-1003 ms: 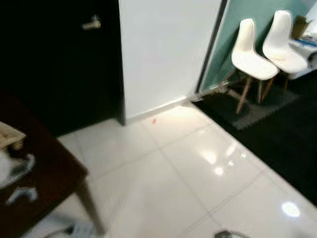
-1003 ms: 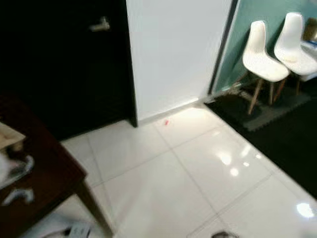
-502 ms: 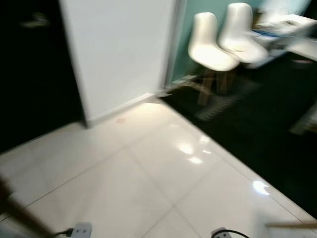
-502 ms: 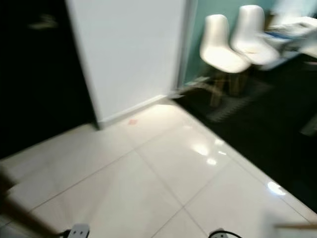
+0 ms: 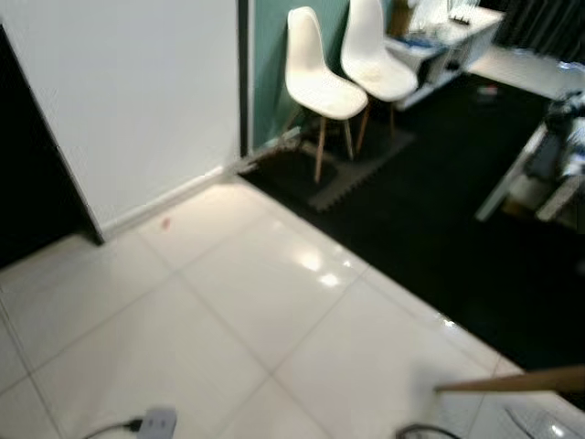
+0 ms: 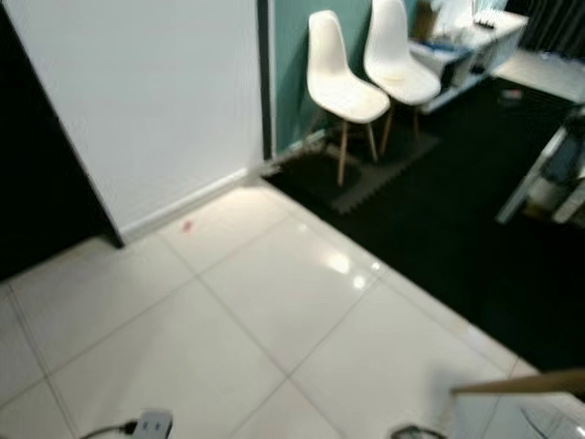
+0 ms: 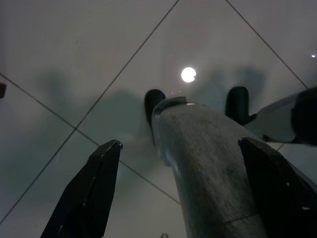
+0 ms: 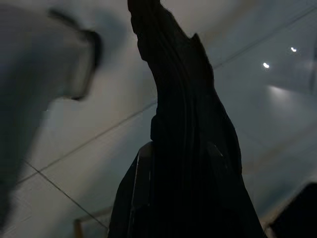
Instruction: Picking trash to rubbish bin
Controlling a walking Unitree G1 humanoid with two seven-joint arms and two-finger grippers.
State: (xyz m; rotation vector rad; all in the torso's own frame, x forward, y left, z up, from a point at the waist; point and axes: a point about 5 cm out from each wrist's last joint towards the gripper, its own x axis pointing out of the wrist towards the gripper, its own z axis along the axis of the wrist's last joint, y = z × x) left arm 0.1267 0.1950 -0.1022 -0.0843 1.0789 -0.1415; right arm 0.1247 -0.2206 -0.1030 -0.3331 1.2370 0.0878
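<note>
The left gripper (image 7: 178,148) hangs over glossy white floor tiles (image 5: 228,338), fingers (image 7: 86,193) spread wide, with the robot's grey leg (image 7: 208,168) between them. The right gripper (image 8: 183,144) is clamped on a dark crumpled bag (image 8: 188,99). Ahead: a white wall (image 5: 128,91), two white chairs (image 5: 320,82) on a dark mat (image 5: 356,169), black carpet (image 5: 439,238). A white power strip (image 5: 157,422) lies near the robot's feet.

Beyond white tiled floor (image 5: 228,311) stand two white chairs (image 5: 343,82) on dark mat (image 5: 352,169).
</note>
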